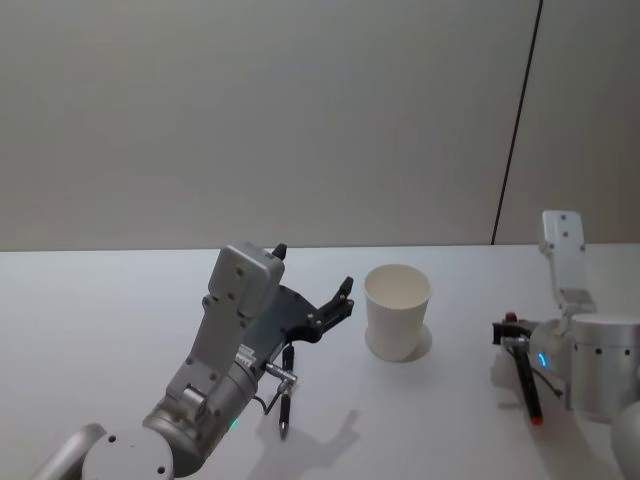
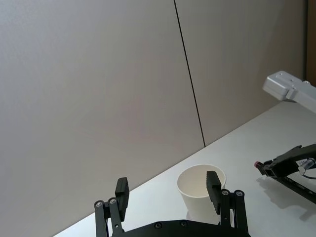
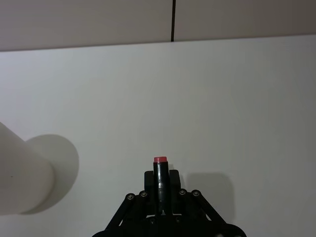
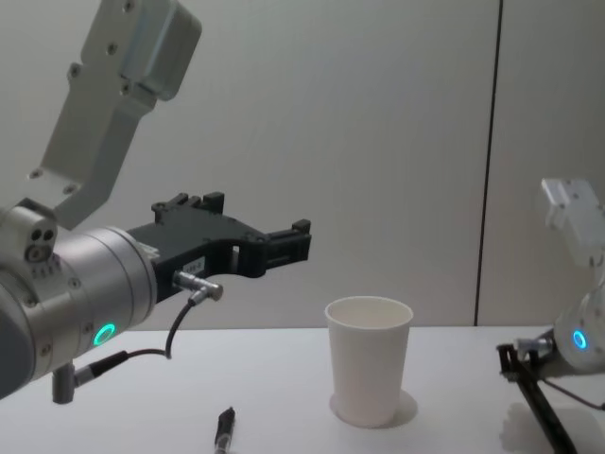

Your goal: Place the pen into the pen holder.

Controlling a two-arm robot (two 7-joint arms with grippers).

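Pinching the red-tipped pen (image 3: 159,167) near one end, right gripper (image 3: 160,177) holds something likely light, stiff, slippery (left gripper (image 2: 167,183) open, aloft).

Plain white matte tabletop (image 1: 120,330). White tapered paper cup (image 1: 397,310) stands upright mid-table, toward the far edge. Slim black pen (image 1: 285,405) lies flat left of the cup, nearer the near edge, apart from it. Red-capped black pen (image 1: 527,385) slants near the right edge; tabletop contact unclear.
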